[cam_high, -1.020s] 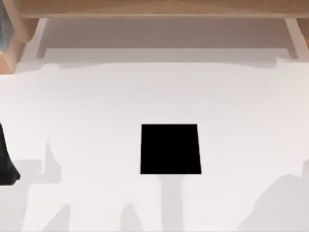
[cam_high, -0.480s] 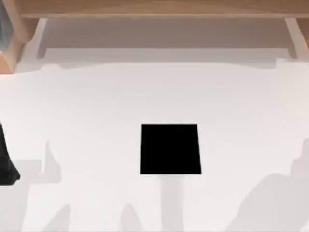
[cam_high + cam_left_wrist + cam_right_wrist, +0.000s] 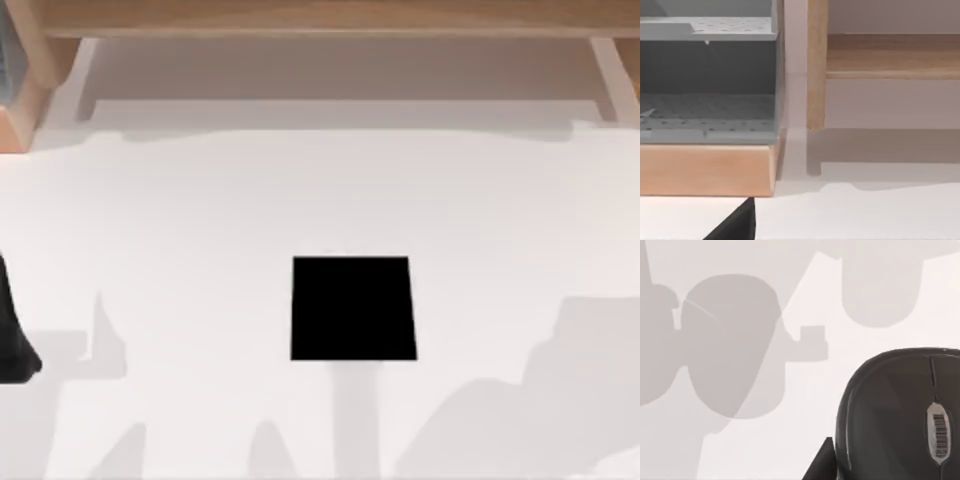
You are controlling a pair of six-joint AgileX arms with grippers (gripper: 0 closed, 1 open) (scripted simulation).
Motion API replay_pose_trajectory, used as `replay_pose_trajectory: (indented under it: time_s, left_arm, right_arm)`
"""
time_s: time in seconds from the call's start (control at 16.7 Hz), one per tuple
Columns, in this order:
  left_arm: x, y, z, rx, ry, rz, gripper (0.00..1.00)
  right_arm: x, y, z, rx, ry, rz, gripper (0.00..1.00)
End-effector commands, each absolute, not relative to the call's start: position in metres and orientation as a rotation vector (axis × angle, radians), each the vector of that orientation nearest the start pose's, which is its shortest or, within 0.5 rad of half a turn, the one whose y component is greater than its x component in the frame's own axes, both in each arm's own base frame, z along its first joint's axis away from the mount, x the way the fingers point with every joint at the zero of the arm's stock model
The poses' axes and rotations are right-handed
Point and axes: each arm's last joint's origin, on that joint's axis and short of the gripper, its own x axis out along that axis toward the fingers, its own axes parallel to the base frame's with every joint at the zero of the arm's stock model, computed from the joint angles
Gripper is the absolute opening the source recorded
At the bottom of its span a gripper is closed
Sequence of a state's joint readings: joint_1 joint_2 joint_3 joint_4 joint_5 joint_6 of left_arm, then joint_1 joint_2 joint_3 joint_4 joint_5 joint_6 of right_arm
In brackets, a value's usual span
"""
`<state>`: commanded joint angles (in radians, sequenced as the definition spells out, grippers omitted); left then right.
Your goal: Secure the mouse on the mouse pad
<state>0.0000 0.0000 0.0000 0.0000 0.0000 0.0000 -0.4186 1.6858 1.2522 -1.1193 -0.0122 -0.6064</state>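
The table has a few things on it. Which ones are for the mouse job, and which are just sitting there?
For the job:
- mouse, dark grey, seen close in the right wrist view
- mouse pad, flat black square mid-table, nothing on it

Just sitting there:
- wooden shelf frame along the table's far edge
- grey perforated bin in the wooden box, seen in the left wrist view

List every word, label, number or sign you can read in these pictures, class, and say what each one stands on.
None: no readable text anywhere.
The mouse has a ridged scroll wheel, which carries no lettering.
The mouse pad is plain black.
The grey perforated shelf unit bears no label.
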Motion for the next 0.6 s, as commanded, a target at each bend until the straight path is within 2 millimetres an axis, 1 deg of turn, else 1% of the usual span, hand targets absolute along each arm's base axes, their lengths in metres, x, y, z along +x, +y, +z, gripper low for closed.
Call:
replay_pose_trajectory:
  time_s: [0.24,0.36,0.48,0.6]
  left_arm:
    - [0.106,-0.001,0.16,0.0,0.0,0.0,1.0]
    - [0.106,-0.001,0.16,0.0,0.0,0.0,1.0]
    - [0.106,-0.001,0.16,0.0,0.0,0.0,1.0]
    - [0.106,-0.001,0.16,0.0,0.0,0.0,1.0]
  right_arm:
    - [0.281,-0.121,0.213,-0.145,1.548,0.152,0.0]
    - [0.291,-0.115,0.213,-0.144,1.55,0.152,0.0]
    - [0.31,-0.099,0.214,-0.141,1.553,0.149,0.0]
    - [0.335,-0.071,0.214,-0.129,1.561,0.139,0.0]
